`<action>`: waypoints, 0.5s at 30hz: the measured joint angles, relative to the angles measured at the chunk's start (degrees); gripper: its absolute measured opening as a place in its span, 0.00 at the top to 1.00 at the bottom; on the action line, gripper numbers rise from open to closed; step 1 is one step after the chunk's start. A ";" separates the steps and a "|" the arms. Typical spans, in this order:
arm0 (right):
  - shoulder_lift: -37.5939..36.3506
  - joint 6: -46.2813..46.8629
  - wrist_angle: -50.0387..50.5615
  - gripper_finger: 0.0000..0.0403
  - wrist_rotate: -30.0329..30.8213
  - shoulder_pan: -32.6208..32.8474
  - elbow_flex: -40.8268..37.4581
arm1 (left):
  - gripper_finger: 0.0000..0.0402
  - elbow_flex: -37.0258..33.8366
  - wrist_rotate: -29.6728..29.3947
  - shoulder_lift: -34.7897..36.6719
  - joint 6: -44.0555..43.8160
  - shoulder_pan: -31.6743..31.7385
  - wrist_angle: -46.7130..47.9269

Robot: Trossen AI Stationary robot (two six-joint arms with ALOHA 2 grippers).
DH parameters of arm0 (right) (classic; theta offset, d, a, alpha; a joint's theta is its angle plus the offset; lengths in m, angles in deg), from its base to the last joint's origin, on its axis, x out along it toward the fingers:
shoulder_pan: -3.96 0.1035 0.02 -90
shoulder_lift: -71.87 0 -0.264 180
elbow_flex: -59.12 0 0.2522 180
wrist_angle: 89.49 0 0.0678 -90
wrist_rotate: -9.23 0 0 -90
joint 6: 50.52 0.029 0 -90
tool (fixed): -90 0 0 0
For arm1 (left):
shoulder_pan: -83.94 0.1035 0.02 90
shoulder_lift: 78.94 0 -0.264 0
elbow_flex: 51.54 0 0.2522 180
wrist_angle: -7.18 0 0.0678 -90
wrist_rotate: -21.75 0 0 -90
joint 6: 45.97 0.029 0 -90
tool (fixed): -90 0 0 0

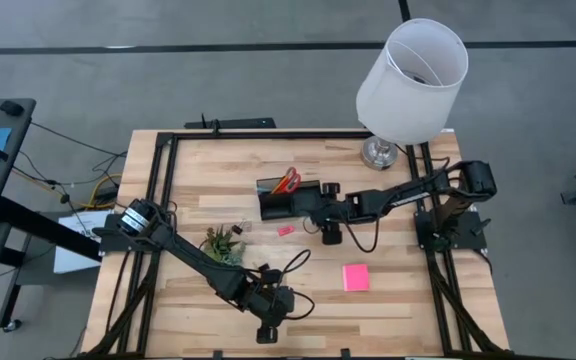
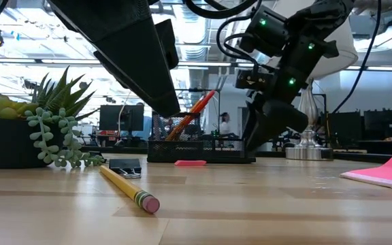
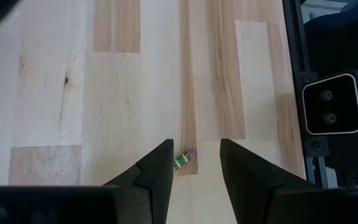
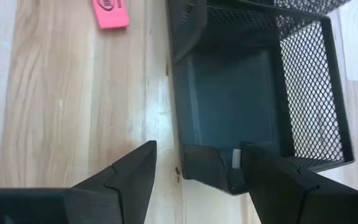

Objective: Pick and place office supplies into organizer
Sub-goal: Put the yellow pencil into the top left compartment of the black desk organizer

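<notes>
Organizer [image 4: 253, 112] sits mid-frame under my right gripper [image 4: 194, 165], released; my left gripper [image 3: 194, 165], parted, straddles a pencil [image 3: 184, 160].

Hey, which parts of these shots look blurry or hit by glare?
Low view: the pencil tip nearest the camera is soft, and the dark arm at top is a blurred silhouette against bright ceiling lights. Right wrist view: the organizer mesh is sharp. High view: even light, no glare on the table.

left gripper [image 3: 194, 163] jaws apart, above wooden bench [image 3: 104, 93] | pencil [image 3: 184, 160] eraser end with green ferrule shows between them | black camera housing [image 3: 331, 112] at bench edge
</notes>
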 joint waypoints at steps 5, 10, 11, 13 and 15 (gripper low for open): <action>0.18 2.16 0.01 0.45 -0.02 0.19 0.00 | 0.69 0.00 -0.24 0.00 0.01 -0.02 -1.10; 0.11 2.20 0.46 0.46 0.03 1.44 0.00 | 0.69 -0.02 -0.24 0.00 0.01 -0.02 -1.54; 0.11 2.20 0.58 0.46 0.07 1.72 0.00 | 0.69 -0.02 -0.24 0.00 0.01 -0.02 -1.53; 0.07 2.20 1.28 0.46 0.19 2.23 0.00 | 0.69 -0.02 -0.24 0.00 0.01 -0.02 -1.54; 0.03 2.19 2.16 0.47 0.37 2.91 0.00 | 0.69 -0.02 -0.24 0.00 0.01 -0.02 -1.52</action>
